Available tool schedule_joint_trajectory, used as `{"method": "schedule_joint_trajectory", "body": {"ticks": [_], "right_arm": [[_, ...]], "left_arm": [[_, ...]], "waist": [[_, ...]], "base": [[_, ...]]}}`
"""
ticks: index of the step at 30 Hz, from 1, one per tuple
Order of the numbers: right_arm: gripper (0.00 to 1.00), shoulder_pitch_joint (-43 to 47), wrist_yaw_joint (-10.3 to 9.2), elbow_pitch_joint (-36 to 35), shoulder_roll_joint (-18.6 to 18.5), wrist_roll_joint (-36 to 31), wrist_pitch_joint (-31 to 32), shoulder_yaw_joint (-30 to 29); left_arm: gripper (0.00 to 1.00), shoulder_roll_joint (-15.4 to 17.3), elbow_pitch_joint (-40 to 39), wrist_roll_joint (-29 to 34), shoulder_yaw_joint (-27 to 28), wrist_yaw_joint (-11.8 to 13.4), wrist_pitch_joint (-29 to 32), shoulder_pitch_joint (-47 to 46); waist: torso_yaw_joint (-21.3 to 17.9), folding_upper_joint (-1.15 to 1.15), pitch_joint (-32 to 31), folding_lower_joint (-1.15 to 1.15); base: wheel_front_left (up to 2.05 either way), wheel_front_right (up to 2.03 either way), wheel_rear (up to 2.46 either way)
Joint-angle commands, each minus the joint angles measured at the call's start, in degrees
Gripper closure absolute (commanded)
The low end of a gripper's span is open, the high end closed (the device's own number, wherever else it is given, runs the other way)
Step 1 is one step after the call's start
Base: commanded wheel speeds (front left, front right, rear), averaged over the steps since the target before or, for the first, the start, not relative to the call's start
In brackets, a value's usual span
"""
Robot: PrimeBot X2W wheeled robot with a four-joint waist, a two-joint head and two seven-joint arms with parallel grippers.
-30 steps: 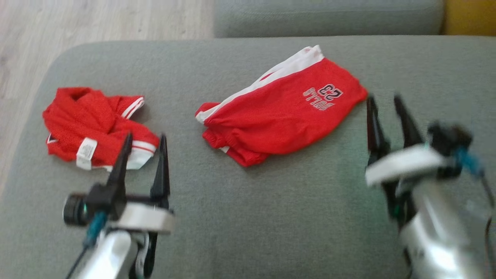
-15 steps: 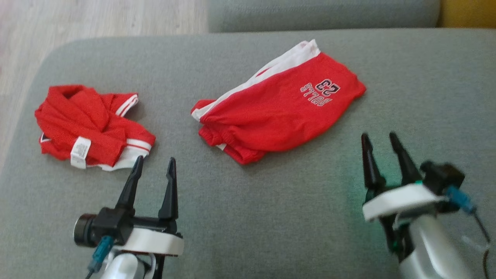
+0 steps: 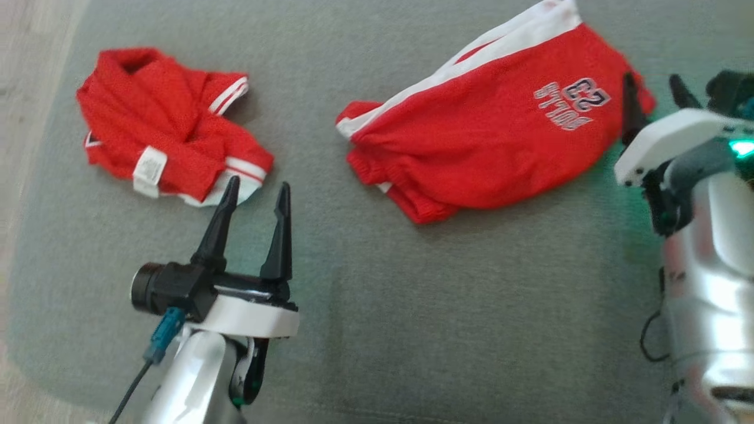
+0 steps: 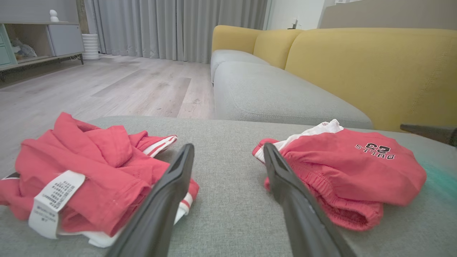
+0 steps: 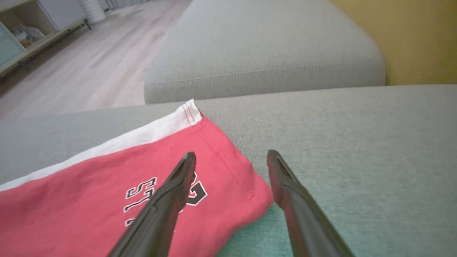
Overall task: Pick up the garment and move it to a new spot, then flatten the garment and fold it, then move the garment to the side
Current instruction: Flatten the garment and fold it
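The red shorts (image 3: 489,153), likely light and limp, lie mid-right on the sofa seat (image 3: 412,306), best pinched at the right hem corner beside the wide, empty right pincer (image 3: 651,79); the left pincer (image 3: 259,184) gapes empty too.

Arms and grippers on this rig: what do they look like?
Matching left gripper and right gripper: two long tapered black jaws, white collar, silver forearm. Black wrist camera with teal connector and dark cable. Green light at right wrist.

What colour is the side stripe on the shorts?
White stripe on red shorts; head view shows best.
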Motion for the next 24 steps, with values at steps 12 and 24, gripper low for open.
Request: {"method": "schedule_joint_trajectory", "body": {"ticks": [12, 24], "right_arm": [[0.0, -10.3, -0.04, 14.8, -4.8, -10.1, 0.4, -3.2], [1.0, -12.9, -0.04, 23.9, -4.9, -8.1, -4.7, -0.3]], "left_arm": [[0.0, -2.4, 0.1, 2.1, 3.6, -2.6, -0.4, -2.3], [0.0, -3.1, 1.1, 3.4, 5.1, -3.4, -0.4, -2.0]], "waist": [[5.6, 0.0, 4.4, -0.02], [3.9, 0.0, 2.3, -0.02]], "base": [[0.0, 0.0, 0.0], [0.0, 0.0, 0.0]]}}
